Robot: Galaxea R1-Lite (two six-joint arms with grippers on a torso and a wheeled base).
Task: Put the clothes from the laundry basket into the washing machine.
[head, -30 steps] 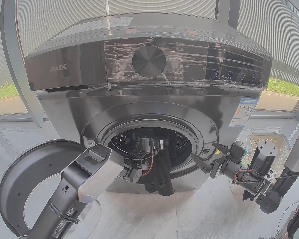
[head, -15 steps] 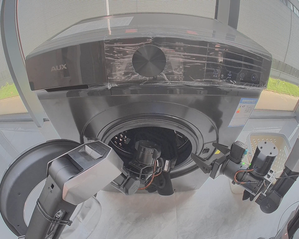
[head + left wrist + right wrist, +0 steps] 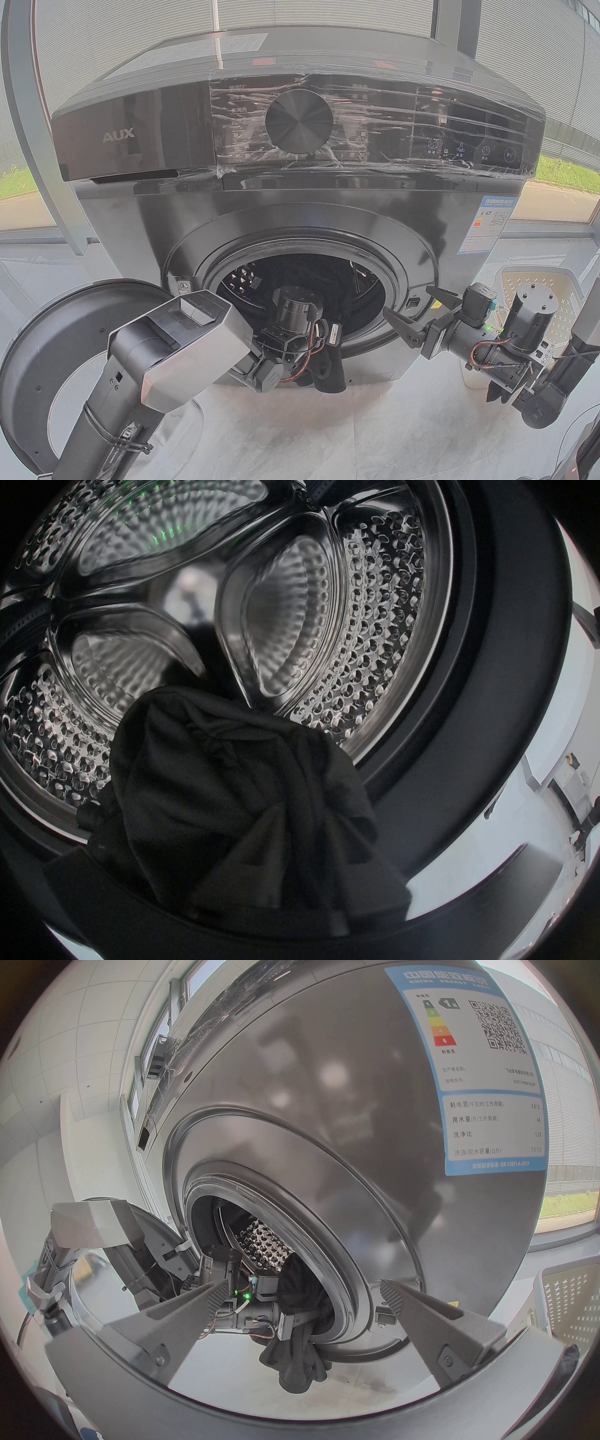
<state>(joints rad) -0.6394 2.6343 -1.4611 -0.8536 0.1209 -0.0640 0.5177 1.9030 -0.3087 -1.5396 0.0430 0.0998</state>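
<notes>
- Dark grey washer (image 3: 300, 206) stood on pale floor, front port open.
- Round door (image 3: 37, 350) was swung wide to the robot's left.
- Perforated steel drum (image 3: 369, 624) was lit inside, with three raised paddles.
- White basket (image 3: 542, 279) sat on the floor right of the washer, partly behind the right arm.
- Black garment (image 3: 237, 792) lay bunched at the drum mouth, draped over the dark door seal. Its tail hung outside, down the washer front.
- Left gripper (image 3: 322, 340) was at the port's lower edge, against the garment. Could not tell whether it gripped the cloth.
- Right gripper (image 3: 420, 310) hung just right of the port, spread wide and empty, apart from the garment.
</notes>
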